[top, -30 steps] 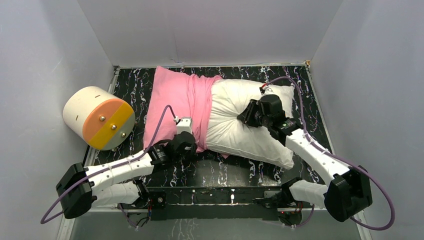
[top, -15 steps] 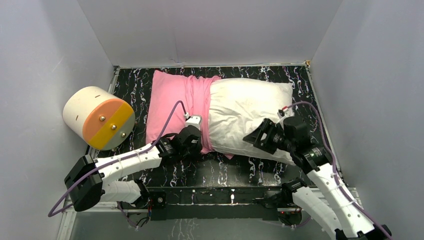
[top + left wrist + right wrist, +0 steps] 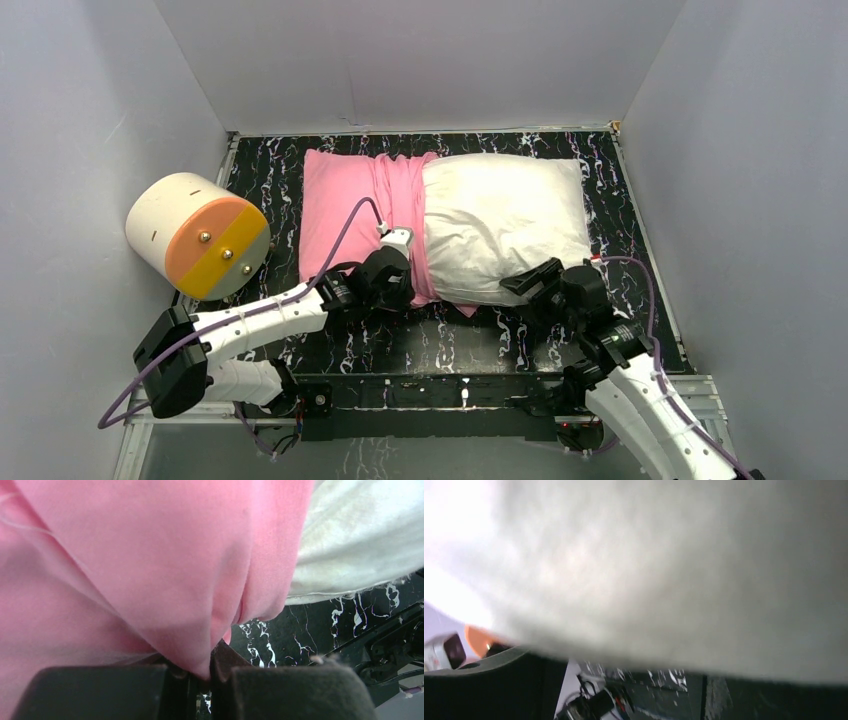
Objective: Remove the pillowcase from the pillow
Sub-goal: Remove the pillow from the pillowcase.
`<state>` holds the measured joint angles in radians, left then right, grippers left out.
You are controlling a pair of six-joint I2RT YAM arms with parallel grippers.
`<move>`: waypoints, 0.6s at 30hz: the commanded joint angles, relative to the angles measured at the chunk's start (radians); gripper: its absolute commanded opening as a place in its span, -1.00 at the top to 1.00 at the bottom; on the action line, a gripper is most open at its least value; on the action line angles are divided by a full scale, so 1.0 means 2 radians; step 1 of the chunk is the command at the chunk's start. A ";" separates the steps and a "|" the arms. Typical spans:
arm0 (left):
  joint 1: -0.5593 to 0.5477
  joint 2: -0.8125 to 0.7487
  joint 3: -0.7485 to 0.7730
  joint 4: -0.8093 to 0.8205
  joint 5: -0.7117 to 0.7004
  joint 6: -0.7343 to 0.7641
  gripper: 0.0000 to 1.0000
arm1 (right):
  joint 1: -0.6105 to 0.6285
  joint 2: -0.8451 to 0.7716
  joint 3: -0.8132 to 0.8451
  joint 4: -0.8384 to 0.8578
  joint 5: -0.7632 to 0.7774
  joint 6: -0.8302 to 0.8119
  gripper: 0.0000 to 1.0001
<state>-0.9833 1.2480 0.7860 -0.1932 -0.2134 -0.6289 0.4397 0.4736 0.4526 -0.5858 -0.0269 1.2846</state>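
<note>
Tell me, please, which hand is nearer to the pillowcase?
Left. The left hand is shut on the near edge of the pillowcase. The right hand is open by the near edge of the pillow, on its bare white part, apart from the pink fabric.

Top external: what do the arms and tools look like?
Both the left arm and right arm have white link shells, black joint housings and a looping purple cable. The left tool and right tool are black, blocky, two-fingered.
</note>
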 commanded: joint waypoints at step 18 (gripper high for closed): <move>-0.008 -0.142 -0.057 -0.259 -0.223 -0.162 1.00 | -0.020 0.165 0.138 0.080 0.293 -0.123 1.00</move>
<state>-1.0050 1.0748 0.7494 -0.3710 -0.4522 -0.8276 0.4568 0.7792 0.6460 -0.4053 0.3378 1.1641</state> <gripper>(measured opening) 0.024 0.032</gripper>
